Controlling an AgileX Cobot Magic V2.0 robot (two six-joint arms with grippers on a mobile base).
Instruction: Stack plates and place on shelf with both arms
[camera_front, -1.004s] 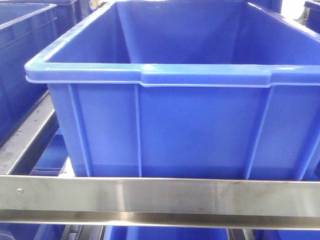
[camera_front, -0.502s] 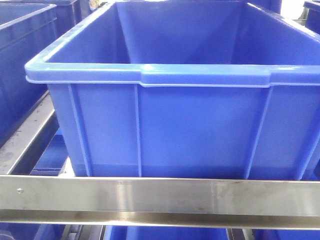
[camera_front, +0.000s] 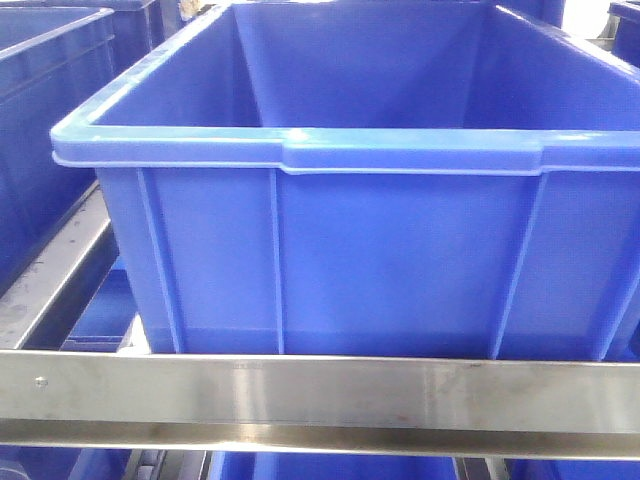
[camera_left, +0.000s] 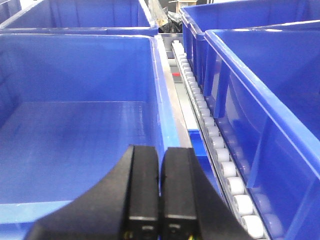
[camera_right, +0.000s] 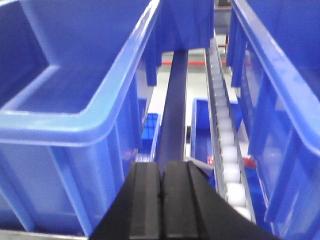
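Note:
No plates show in any view. The shelf's brushed steel front rail (camera_front: 320, 392) runs across the bottom of the front view, under a large blue crate (camera_front: 340, 250). My left gripper (camera_left: 160, 165) is shut and empty, hovering over the right rim of a blue crate (camera_left: 75, 145). My right gripper (camera_right: 161, 175) is shut and empty, held above the gap between two blue crates, over a steel rail (camera_right: 174, 105).
Blue crates stand on all sides: one at the left (camera_right: 75, 100) and one at the right (camera_right: 280, 100) of the right wrist view, another at the right (camera_left: 270, 110) of the left wrist view. White roller tracks (camera_left: 220, 150) (camera_right: 227, 155) run between them.

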